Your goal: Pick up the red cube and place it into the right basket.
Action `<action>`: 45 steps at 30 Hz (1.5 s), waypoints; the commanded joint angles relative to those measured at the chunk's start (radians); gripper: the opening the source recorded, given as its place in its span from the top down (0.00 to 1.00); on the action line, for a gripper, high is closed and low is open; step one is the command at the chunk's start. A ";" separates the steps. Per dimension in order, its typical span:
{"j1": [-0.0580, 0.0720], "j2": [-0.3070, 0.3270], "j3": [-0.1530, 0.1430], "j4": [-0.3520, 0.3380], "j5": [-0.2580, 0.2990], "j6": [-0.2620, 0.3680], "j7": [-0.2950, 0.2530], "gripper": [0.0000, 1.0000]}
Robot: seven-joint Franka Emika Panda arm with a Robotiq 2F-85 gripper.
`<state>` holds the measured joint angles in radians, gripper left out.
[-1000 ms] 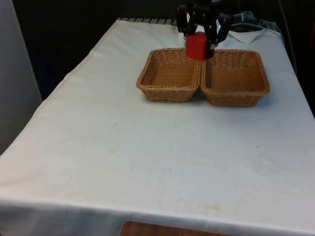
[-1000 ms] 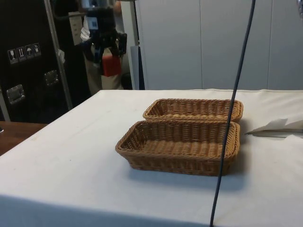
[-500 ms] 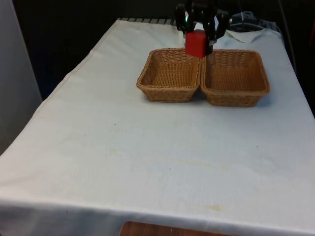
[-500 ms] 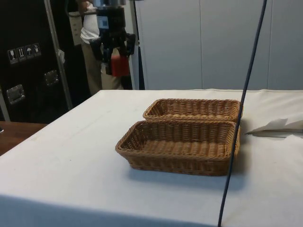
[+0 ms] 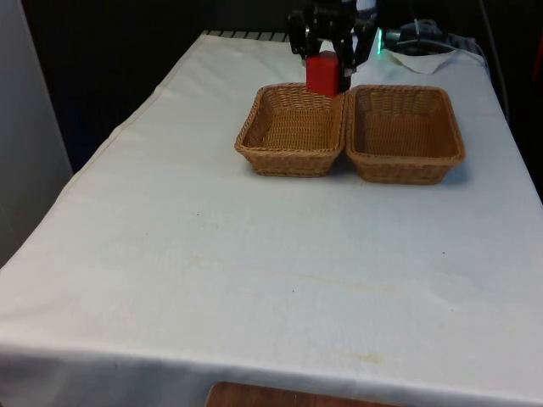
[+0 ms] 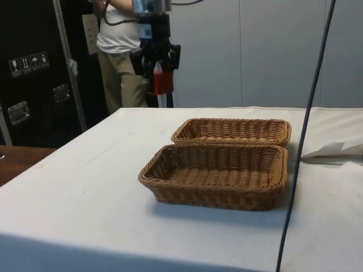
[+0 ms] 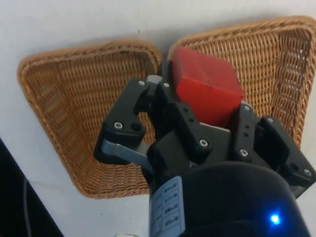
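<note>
1. Since a second ago the gripper [image 5: 323,52] has carried the red cube [image 5: 322,74] towards the front view's left: it was over the seam between the two baskets, and now hangs above the far rim of the basket on the front view's left [image 5: 291,130].
2. In the side view the gripper [image 6: 159,67] has travelled from the picture's left towards the baskets, the red cube [image 6: 160,80] with it, still well above the desk [image 6: 85,187].
3. The gripper is clamped on the red cube [image 7: 206,91], one finger on each of two opposite faces, seen in the wrist view [image 7: 197,116].
4. The desk [image 5: 254,254] is covered by a white cloth with a few faint stains near its near edge.
5. Two shallow wicker baskets stand side by side towards the far end of the desk, their long rims touching; the basket on the front view's right [image 5: 404,134] holds nothing visible.
6. Black curtains hang beyond the far edge; in the side view dark cabinets [image 6: 34,68] and pale wall panels [image 6: 255,51] stand behind.
7. A person [image 6: 119,56] in a white top and khaki trousers stands behind the gripper.
8. A dark cable [image 6: 306,136] hangs across the side view, just to the right of the baskets' end.
9. A crumpled white sheet [image 6: 334,150] lies on the desk beside the baskets.
</note>
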<state>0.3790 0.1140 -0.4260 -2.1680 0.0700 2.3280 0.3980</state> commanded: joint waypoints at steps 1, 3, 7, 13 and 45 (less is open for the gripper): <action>-0.002 -0.015 -0.004 -0.020 -0.010 0.017 -0.003 0.98; -0.006 -0.030 -0.009 -0.046 -0.011 0.027 -0.019 0.98; -0.011 -0.045 -0.015 -0.070 -0.013 0.034 -0.036 0.98; -0.015 -0.069 -0.031 -0.118 -0.023 0.047 -0.072 0.98; -0.025 -0.064 -0.056 -0.371 -0.031 0.313 -0.189 0.98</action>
<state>0.3550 0.0510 -0.4790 -2.5140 0.0510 2.6050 0.2070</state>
